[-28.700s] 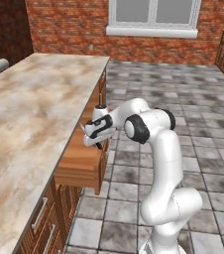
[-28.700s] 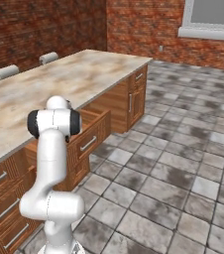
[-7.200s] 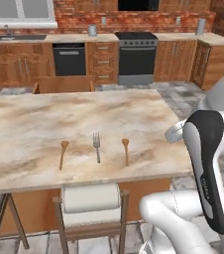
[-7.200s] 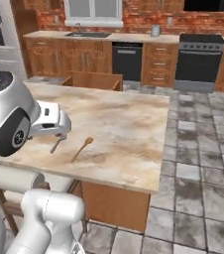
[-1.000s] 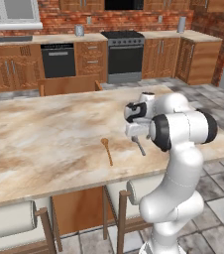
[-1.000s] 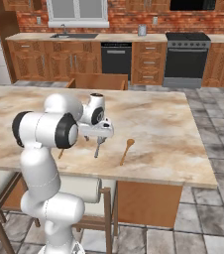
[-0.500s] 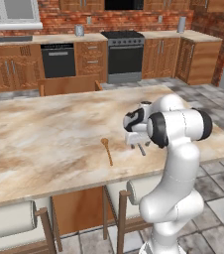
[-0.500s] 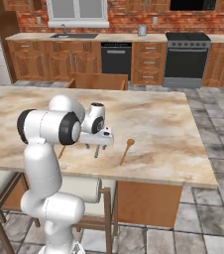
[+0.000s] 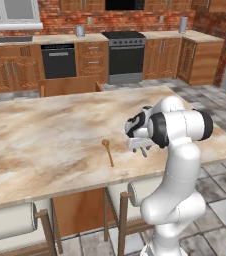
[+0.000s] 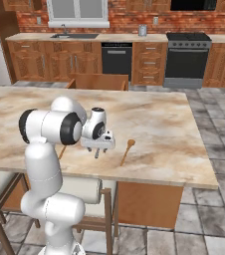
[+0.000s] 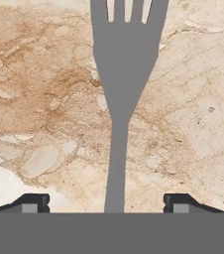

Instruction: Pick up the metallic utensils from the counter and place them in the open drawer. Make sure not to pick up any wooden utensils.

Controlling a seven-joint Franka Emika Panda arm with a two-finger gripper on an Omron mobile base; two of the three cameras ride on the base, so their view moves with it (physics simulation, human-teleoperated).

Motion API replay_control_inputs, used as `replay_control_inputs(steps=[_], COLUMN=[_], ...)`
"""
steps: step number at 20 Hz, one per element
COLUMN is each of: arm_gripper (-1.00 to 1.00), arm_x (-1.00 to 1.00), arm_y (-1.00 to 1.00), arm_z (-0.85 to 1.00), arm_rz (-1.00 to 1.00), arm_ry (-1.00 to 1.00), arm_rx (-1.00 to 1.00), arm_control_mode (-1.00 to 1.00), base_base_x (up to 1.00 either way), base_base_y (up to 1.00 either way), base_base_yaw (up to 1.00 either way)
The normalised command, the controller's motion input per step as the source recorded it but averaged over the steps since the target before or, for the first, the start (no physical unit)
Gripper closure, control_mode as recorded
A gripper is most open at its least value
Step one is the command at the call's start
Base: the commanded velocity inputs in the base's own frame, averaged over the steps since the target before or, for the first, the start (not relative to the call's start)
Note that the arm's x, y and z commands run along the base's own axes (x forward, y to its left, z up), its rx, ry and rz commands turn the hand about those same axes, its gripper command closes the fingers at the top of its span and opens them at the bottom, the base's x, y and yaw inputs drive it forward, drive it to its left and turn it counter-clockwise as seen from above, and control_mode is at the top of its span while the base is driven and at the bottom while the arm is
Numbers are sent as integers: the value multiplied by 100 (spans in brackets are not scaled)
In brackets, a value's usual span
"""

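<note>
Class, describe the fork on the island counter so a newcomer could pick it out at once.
Start at the big marbled island counter in the kitchen's middle and go to its near edge, where the robot's hand hangs. The fork lies flat directly beneath it, handle between the fingertips. It is plain grey all over, unlike the brown wooden spoon beside it.

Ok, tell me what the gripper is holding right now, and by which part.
Nothing is held. The gripper is open over the counter, its fingertips standing well clear on either side of the grey fork's handle.
</note>
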Motion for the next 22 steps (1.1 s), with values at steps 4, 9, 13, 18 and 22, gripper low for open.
replay_control_inputs(steps=[4,9,13,18,22], arm_gripper=[-100,-100,-100,-100,-100], arm_x=[1,0,0,21,38], arm_y=[0,0,6,14,2], arm_z=[-21,-7,-7,-23,-22], arm_rz=[0,0,0,-1,-2], arm_ry=[-6,-1,-4,-8,-6], arm_rx=[0,0,0,0,0], arm_control_mode=[-100,-100,-100,-100,-100], base_base_x=[0,0,0,0,0], base_base_y=[0,0,0,0,0], base_base_yaw=[0,0,0,0,0])
